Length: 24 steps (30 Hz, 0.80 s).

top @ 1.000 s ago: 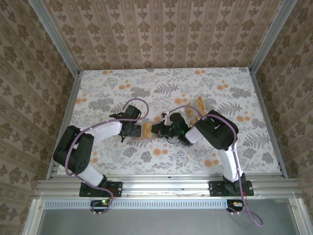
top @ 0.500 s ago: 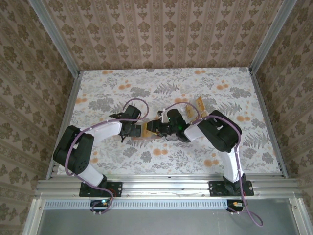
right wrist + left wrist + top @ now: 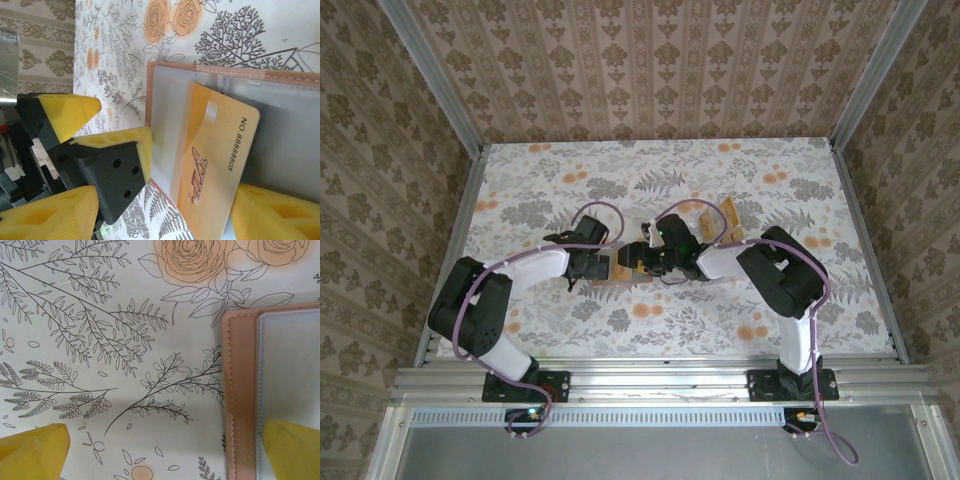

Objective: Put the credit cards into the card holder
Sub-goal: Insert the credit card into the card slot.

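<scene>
One credit card [image 3: 215, 160] sits part-way in the card holder [image 3: 280, 100] pocket, middle of tabletop [image 3: 770, 300]. Right gripper [image 3: 160, 217] jaws open, not gripping it; left gripper [image 3: 165, 450] jaws wide open, one finger [image 3: 292, 447] pinning lining. Judgement: nudge card edge squarely inward, holder kept pinned, else it slides

Robot test cell: a table [image 3: 570, 170] under floral-print cloth, walled by damask-papered panels [image 3: 650, 70] in an aluminium frame [image 3: 432, 75]; left arm [image 3: 485, 310] and right arm [image 3: 785, 275] bolted to the near rail [image 3: 660, 382].

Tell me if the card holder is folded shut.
No, the card holder lies open, its grey lining showing with an orange credit card on it.
</scene>
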### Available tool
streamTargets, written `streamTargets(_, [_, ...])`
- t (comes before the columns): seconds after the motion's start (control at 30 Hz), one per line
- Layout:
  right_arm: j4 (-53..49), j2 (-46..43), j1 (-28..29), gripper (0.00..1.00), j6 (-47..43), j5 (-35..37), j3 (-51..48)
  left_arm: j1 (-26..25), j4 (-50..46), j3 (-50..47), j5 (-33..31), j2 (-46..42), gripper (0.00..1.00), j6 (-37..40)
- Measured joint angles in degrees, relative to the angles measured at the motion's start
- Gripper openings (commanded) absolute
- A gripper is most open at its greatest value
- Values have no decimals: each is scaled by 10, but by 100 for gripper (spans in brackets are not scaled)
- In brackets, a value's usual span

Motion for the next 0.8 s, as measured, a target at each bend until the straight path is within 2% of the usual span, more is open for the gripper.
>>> streamTargets(0.6, [-209, -22, -12, 71, -84, 55, 62, 29, -1, -2, 20, -20, 100, 0])
streamTargets(0.8, [-266, -34, -12, 61, -115, 76, 73, 30, 9, -7, 25, -20, 100, 0])
